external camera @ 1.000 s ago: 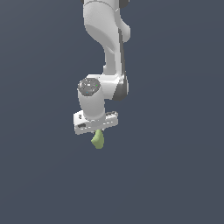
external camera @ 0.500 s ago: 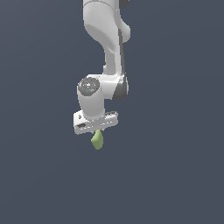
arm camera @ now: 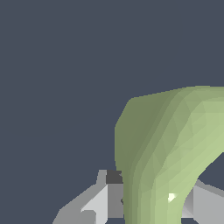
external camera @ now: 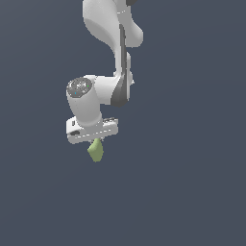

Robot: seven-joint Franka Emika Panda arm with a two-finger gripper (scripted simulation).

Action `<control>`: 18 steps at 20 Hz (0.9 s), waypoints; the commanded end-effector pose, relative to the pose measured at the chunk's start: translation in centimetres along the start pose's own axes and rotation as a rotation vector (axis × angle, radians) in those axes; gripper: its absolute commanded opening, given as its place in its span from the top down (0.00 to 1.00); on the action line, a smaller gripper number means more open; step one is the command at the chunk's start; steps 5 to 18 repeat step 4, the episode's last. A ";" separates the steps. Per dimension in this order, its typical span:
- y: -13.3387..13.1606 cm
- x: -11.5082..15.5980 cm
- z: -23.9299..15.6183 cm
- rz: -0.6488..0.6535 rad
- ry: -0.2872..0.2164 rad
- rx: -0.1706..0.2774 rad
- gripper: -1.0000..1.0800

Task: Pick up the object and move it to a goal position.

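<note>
The object (external camera: 96, 151) is a small pale olive-green curved lump. It hangs below my white gripper (external camera: 95, 142) in the exterior view, lifted clear of the dark grey ground. In the wrist view the object (arm camera: 170, 148) fills much of the picture and curves away from between the two grey fingers (arm camera: 103, 199). The jaws are shut on its near end. The fingertips themselves are hidden behind the object and the hand.
The white arm (external camera: 113, 29) comes down from the top of the exterior view. A plain dark grey surface (external camera: 192, 182) lies all around. No goal marker shows in either view.
The gripper with the object has shifted slightly toward the exterior view's left. The grip on the object is unchanged.
</note>
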State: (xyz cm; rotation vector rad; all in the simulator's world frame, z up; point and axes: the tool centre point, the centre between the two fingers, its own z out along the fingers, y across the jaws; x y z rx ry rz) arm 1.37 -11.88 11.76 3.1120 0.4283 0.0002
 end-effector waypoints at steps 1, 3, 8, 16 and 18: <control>0.9 -0.3 -0.5 -0.001 0.000 0.000 1.00; 1.3 -0.4 -0.6 -0.001 0.000 0.000 1.00; 1.3 -0.4 -0.7 -0.001 0.000 0.000 1.00; 1.3 -0.4 -0.7 -0.001 0.000 0.000 1.00; 1.3 -0.4 -0.7 -0.001 0.000 0.000 1.00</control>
